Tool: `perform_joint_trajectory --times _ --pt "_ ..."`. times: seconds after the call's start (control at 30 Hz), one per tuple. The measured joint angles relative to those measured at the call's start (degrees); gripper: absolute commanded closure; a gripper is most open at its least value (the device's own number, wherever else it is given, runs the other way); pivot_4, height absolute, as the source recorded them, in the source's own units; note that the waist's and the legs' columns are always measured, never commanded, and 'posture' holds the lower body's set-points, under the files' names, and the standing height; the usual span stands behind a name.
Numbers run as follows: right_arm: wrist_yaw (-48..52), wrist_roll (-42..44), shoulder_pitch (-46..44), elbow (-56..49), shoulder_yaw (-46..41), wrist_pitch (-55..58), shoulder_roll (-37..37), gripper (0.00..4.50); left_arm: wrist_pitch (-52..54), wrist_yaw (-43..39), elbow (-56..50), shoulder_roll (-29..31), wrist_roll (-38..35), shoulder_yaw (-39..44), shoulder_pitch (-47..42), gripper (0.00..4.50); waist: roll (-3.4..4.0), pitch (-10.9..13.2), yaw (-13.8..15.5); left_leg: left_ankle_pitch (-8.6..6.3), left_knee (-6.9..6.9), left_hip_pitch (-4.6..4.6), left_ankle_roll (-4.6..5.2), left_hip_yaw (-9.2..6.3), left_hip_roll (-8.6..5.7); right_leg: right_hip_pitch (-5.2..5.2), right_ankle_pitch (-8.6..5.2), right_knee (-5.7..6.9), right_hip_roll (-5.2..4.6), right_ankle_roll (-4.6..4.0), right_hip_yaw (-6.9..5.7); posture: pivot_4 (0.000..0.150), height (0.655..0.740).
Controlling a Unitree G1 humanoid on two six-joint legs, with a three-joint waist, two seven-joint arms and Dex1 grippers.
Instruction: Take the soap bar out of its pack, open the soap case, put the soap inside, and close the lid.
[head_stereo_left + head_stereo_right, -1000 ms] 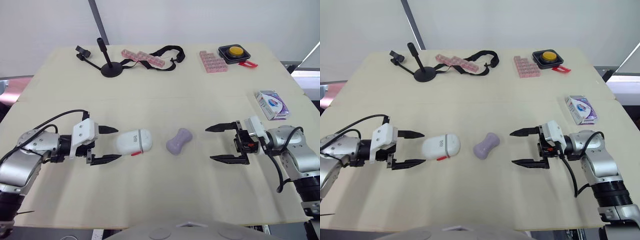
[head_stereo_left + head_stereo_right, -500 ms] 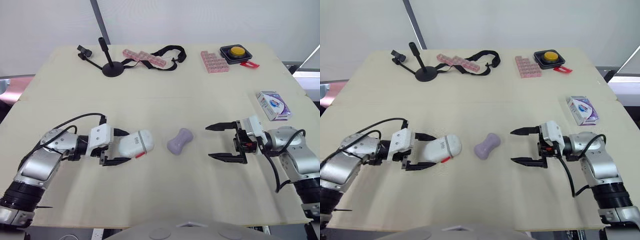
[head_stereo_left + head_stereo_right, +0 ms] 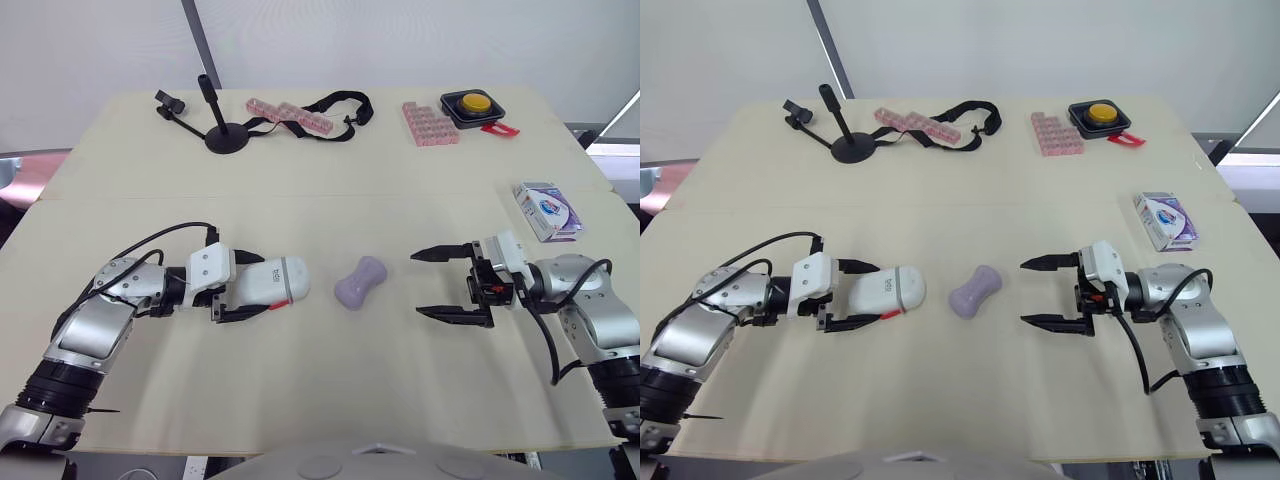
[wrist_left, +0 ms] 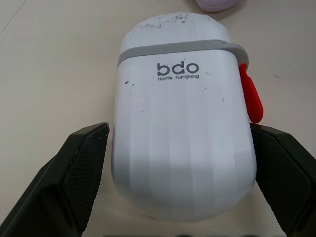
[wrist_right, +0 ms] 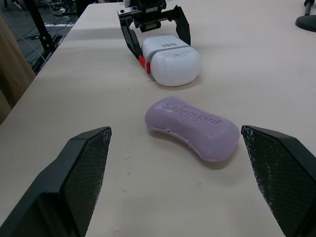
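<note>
The left arm reaches in from the lower left of the frame, forearm low over the table (image 3: 330, 390) and wrist level. The left gripper (image 3: 247, 288) points toward centre, its jaws spread to either side of the white soap case (image 3: 272, 282). In the left wrist view the black fingers (image 4: 74, 173) flank the case's long sides, close against them. The case lies on its side left of centre, lid shut and red tab (image 4: 250, 96) showing, with a broad band of bare table between it and the near edge.

Just right of it, apart from it, lies the unwrapped purple soap bar (image 3: 359, 282). An open strip of table separates the bar from the right gripper (image 3: 418, 287), which faces it with jaws wide apart and nothing between them. The right arm bends in from the lower right, its wrist level.

The soap pack (image 3: 545, 210) sits at mid-right, close to the table's right edge — just beyond the right arm's wrist. A black stand (image 3: 222, 135) and a yellow button (image 3: 472, 103) line the far edge.
</note>
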Motion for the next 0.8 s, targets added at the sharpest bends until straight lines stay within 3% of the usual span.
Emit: perform_joint_trajectory --times 0.53,0.67,0.8 --pt "0.06 0.0 -0.08 0.02 0.0 0.57 -0.08 0.01 0.14 0.14 0.63 -0.92 0.0 -0.03 0.0 0.0 0.0 0.0 0.08 0.0 0.02 0.0 0.0 0.0 0.0 0.0 0.0 0.0 0.0 0.0 0.0 0.15 0.7096" --pt "0.06 -0.01 -0.07 0.03 0.0 0.58 -0.11 0.0 -0.07 0.13 0.93 -1.09 -0.01 -0.09 -0.04 0.99 0.0 0.0 0.08 0.0 0.02 0.0 0.0 0.0 0.0 0.0 0.0 0.01 0.0 0.0 -0.01 0.15 0.7096" --pt "0.07 -0.02 -0.07 0.09 0.0 0.61 -0.18 0.0 -0.48 0.17 1.26 -1.27 0.02 -0.12 -0.16 1.02 0.0 0.0 0.1 0.0 0.02 0.0 0.0 0.0 0.0 0.0 0.0 0.01 0.0 0.0 0.0 0.15 0.7096"
